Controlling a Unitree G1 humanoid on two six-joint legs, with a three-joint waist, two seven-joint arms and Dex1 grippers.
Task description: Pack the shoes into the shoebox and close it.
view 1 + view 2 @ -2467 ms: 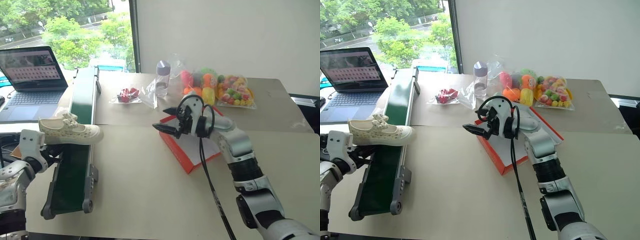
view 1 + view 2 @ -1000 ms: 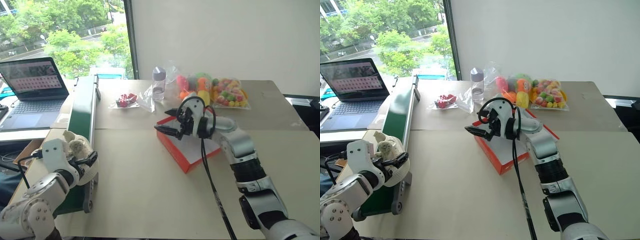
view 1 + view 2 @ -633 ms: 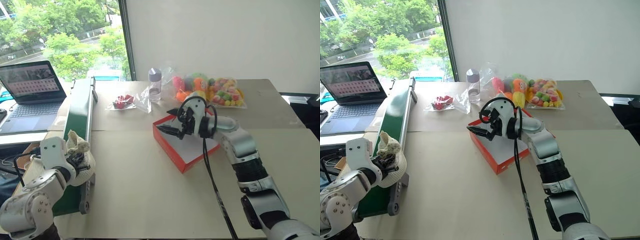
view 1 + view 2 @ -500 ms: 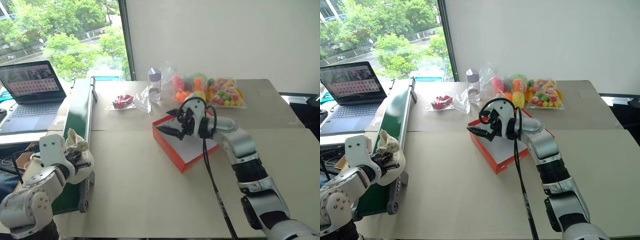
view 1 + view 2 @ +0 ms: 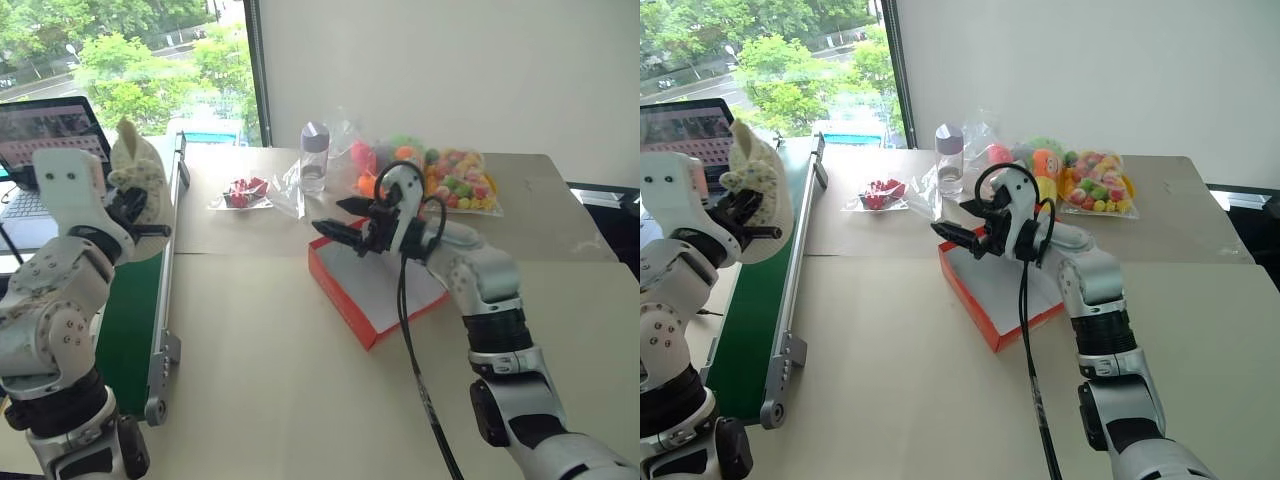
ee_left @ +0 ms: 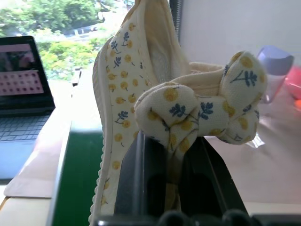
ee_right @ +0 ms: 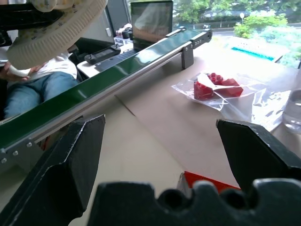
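Observation:
My left gripper (image 5: 140, 216) is shut on a cream shoe (image 5: 135, 172) with small flower specks and a bow, held up in the air at the left above the green board, heel pointing up. In the left wrist view the shoe (image 6: 136, 94) stands upright between the black fingers (image 6: 143, 183). The red-orange shoebox (image 5: 345, 288) lies open on the table's middle, white inside. My right gripper (image 5: 342, 223) hovers open over the box's far left corner with nothing between its fingers (image 7: 61, 160).
A long green board (image 5: 135, 310) runs along the table's left edge, with a laptop (image 5: 45, 125) beyond it. At the back stand a bottle (image 5: 314, 155), a bag of colourful toys (image 5: 445, 178) and red items in plastic (image 5: 243, 190). A black cable (image 5: 410, 330) hangs from my right arm.
My left gripper closed on the shoe at the green board and lifted it high, turning it heel-up. My right gripper rose slightly over the box. The camera view shifted.

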